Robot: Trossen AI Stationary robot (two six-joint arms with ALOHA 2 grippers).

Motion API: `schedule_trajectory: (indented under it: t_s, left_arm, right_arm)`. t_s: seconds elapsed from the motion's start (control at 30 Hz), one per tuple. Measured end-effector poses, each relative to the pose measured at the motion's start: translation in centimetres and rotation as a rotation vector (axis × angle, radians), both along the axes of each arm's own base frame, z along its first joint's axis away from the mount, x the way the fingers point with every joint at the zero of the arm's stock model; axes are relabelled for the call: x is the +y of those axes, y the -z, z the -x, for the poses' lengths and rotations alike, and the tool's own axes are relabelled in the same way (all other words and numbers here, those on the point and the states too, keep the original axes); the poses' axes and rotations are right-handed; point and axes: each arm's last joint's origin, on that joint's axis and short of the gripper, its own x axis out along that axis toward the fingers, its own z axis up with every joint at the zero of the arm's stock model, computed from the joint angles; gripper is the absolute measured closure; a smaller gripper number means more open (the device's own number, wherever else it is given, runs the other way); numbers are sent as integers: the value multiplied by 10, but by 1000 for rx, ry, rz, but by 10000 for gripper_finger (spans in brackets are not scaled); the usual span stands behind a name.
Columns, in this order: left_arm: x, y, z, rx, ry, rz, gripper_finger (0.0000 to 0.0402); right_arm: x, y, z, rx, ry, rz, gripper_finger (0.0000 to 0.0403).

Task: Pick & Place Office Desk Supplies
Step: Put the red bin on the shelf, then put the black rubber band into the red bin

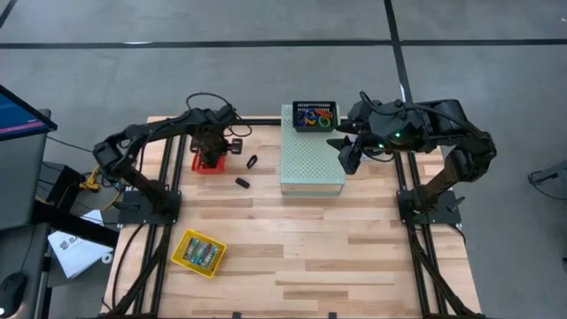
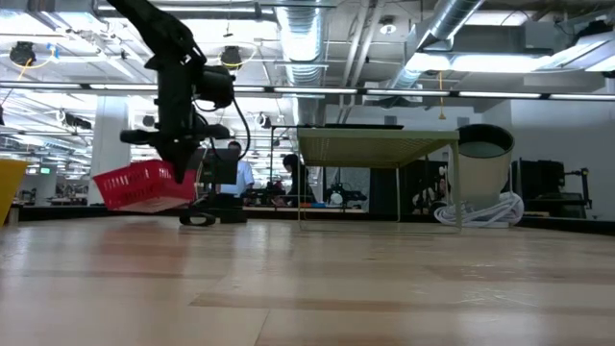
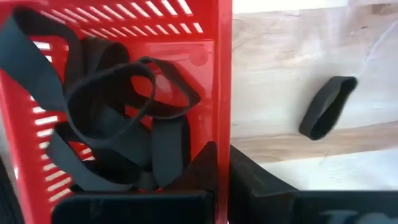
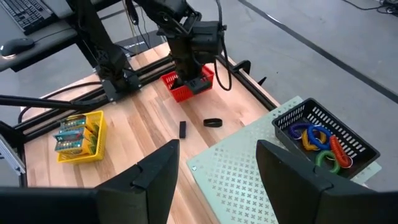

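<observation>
A red slotted basket [image 1: 209,163] with several black elastic loops [image 3: 118,118] in it hangs under my left gripper [image 3: 222,155] at the table's far left. That gripper is shut on the basket and points straight down. Two black loops [image 1: 252,162] [image 1: 241,182] lie on the wood just right of the basket. My right gripper [image 4: 217,180] stands open, high above the right edge of the far half of the pale green perforated box [image 1: 312,159], touching nothing. A black basket [image 1: 314,115] of coloured loops stands on the box's far end. My left gripper has the red basket's side wall [image 3: 222,93] at its top rim, with one finger [image 3: 200,163] inside the basket and one outside. The fingers come from above. The basket [image 2: 144,187] hangs tilted below them; I cannot tell whether its low edge touches the table.
A yellow basket [image 1: 198,252] with green-blue packets sits near the table's front left. The perforated box fills the far middle. Bare wood spreads across the table's middle and near right. People and benches show in the room behind the table.
</observation>
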Motion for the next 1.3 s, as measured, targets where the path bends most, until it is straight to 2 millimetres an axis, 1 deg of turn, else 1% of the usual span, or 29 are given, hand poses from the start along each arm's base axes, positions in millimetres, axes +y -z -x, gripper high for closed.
schedule_trajectory:
  t_s: [0.1,0.2,0.27,0.5,0.57,0.63,0.7,0.77,0.87,0.93,1.03,1.13,1.2,1.3]
  left_arm:
    - [2,3,-2,17,20,-21,397]
    - [6,2,-5,-20,19,-62,372]
    - [8,2,-7,-56,17,-70,343]
    - [12,0,-8,-102,32,-80,212]
    - [11,-5,-10,-130,64,-106,183]
    - [9,-13,-11,-175,106,-131,164]
    - [5,-24,-12,-233,171,-162,158]
    - [-2,-35,-15,-305,253,-192,162]
    - [-18,-49,-22,-390,390,-224,186]
    - [-29,-51,-29,-399,447,-224,206]
    - [-44,-42,-44,-378,519,-195,228]
    - [-54,-24,-56,-301,566,-145,236]
    - [-56,-13,-62,-232,579,-100,234]
    - [-50,-3,-73,-129,618,-89,225]
  right_arm:
    - [-1,0,0,-2,12,7,193]
    - [-1,-1,0,-11,17,9,193]
    - [-1,-1,-1,-17,17,9,193]
    - [-1,-1,-1,-22,21,3,193]
    - [-1,-1,-1,-23,21,2,193]
    - [-1,-1,-1,-23,22,1,193]
    - [-1,-1,-1,-23,22,1,193]
    - [-1,-1,-1,-24,24,-1,193]
    - [-1,-1,-1,-26,26,-4,193]
    - [-1,-1,-1,-26,26,-4,193]
    - [-1,-1,-1,-26,26,-4,193]
    - [-1,-1,-1,-27,26,-5,193]
    - [-1,-1,-1,-27,26,-5,193]
    - [-1,-1,-1,-27,26,-5,193]
